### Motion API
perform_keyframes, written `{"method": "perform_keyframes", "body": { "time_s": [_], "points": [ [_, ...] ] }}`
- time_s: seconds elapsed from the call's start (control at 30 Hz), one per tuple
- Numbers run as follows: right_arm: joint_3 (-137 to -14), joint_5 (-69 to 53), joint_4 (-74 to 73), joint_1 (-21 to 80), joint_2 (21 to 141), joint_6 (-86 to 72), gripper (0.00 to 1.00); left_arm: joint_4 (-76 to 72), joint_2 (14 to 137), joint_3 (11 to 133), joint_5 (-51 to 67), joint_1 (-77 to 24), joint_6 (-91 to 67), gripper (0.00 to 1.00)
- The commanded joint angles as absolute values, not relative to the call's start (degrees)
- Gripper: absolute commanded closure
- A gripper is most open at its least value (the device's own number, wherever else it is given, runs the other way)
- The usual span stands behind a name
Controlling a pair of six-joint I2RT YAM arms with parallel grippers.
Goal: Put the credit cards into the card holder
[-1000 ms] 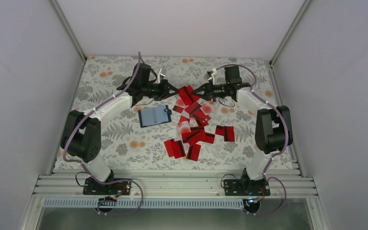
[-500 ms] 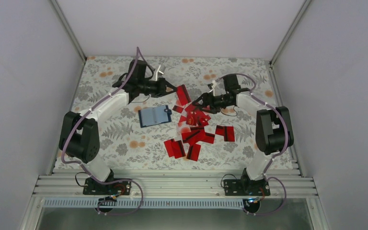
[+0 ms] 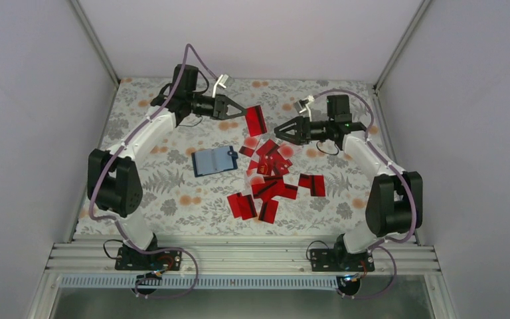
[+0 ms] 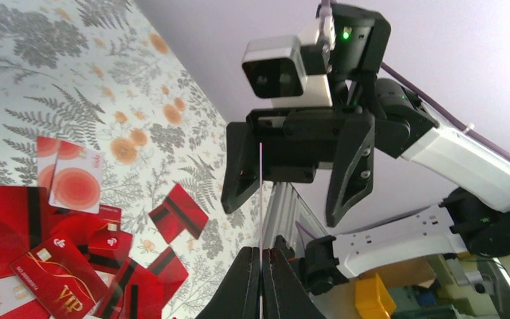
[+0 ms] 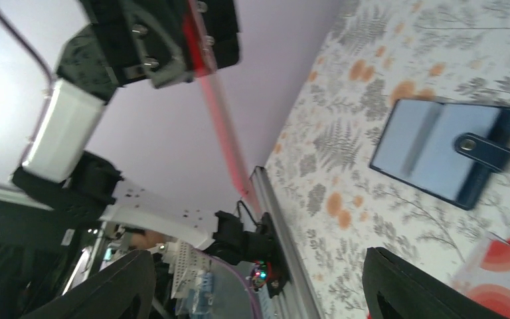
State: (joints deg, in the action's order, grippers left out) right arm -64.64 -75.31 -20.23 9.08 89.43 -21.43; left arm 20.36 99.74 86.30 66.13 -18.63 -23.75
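My left gripper is shut on one red credit card, held on edge above the far middle of the table. In the left wrist view that card shows as a thin vertical line rising from the pinched fingertips. My right gripper stands open just right of the held card, apart from it, nothing between its fingers. The other credit cards lie scattered in a loose pile at the table's middle. The navy card holder lies flat and open left of the pile, also in the right wrist view.
The floral table cover runs to white walls on three sides. An aluminium rail with both arm bases edges the near side. Two separate cards lie right of the pile, and three more near its front.
My right gripper has opened, let go of the card, and pulled back to the right. My left gripper has kept the card and moved it a little toward the far wall.
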Motion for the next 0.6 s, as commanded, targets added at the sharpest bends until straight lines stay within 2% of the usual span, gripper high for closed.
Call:
{"method": "perform_keyframes", "body": {
  "time_s": [0.0,0.17,0.27,0.37,0.57],
  "points": [
    [-68.6,-83.5,-20.1,9.6,89.5,-21.5,0.21,22.4,101.0,87.8,72.5,-18.6,-20.8,0.98],
    [-73.1,-84.5,-20.0,12.8,91.8,-22.8,0.23,23.2,101.7,88.8,74.6,-19.0,-20.1,0.98],
    [-76.2,-84.3,-21.1,14.8,93.8,-22.5,0.29,22.6,101.7,88.8,75.6,-19.3,-20.6,0.98],
    [-77.9,-84.1,-20.9,16.2,94.9,-22.9,0.40,22.6,101.4,88.8,76.0,-19.7,-20.8,0.98],
    [-81.3,-84.6,-21.0,18.1,98.9,-23.7,0.73,22.8,100.6,88.0,75.8,-19.7,-21.1,0.98]
  ]
}}
